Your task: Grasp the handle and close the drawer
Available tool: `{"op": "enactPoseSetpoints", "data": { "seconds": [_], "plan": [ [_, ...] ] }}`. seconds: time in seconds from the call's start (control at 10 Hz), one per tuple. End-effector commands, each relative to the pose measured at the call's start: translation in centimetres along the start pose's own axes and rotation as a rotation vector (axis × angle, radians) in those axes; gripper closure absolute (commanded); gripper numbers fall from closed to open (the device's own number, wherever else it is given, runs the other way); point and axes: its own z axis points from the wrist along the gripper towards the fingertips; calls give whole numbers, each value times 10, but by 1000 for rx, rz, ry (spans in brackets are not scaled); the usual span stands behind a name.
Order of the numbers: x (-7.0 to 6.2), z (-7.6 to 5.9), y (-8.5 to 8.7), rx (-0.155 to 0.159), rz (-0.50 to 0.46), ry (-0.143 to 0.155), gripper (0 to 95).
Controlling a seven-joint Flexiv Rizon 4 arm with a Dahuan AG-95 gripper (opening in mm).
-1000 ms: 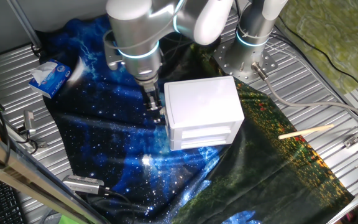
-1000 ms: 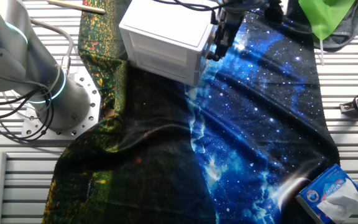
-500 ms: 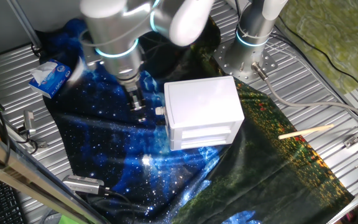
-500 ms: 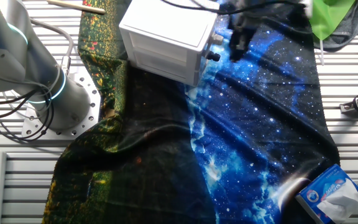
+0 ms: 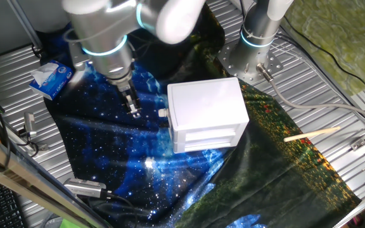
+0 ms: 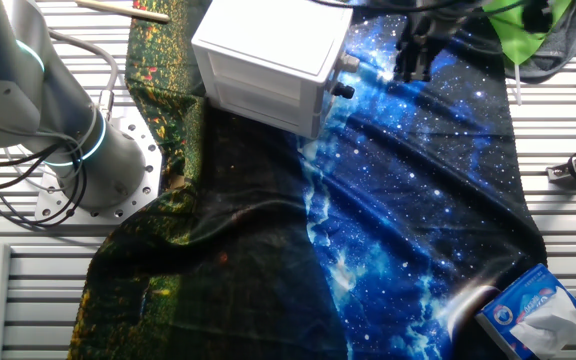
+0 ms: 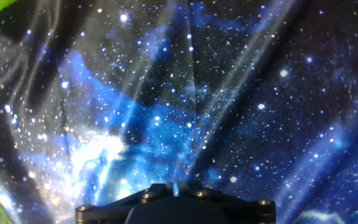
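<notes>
Now the jaws [image 5: 132, 111] hang over the starry cloth [image 5: 106, 158], left of center in one fixed view; whether they are spread or pressed together I cannot tell. Just right of them the knob [image 5: 162, 113] juts from the drawer [image 6: 335, 72], set flush in the cabinet [image 5: 206, 107]. A tissue pack [image 5: 51, 78] lies on the bench [image 5: 11, 69] at upper left.

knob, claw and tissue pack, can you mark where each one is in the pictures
knob [image 5: 162, 113], one fixed view, on its round tip sticking out of the drawer front.
claw [image 5: 133, 113], one fixed view, midway between the fingertips, above the starry cloth.
tissue pack [image 5: 51, 78], one fixed view, on its blue top face.
</notes>
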Motion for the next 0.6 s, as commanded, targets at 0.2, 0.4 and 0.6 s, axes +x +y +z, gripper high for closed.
{"op": "enactPoseSetpoints", "data": {
  "seconds": [0.2,0.4,0.6],
  "plan": [
    [4,-6,2,0,-25,-7,950],
    [4,-7,3,1,-60,-10,950],
    [4,-10,6,0,-73,-10,950]
  ]
}}
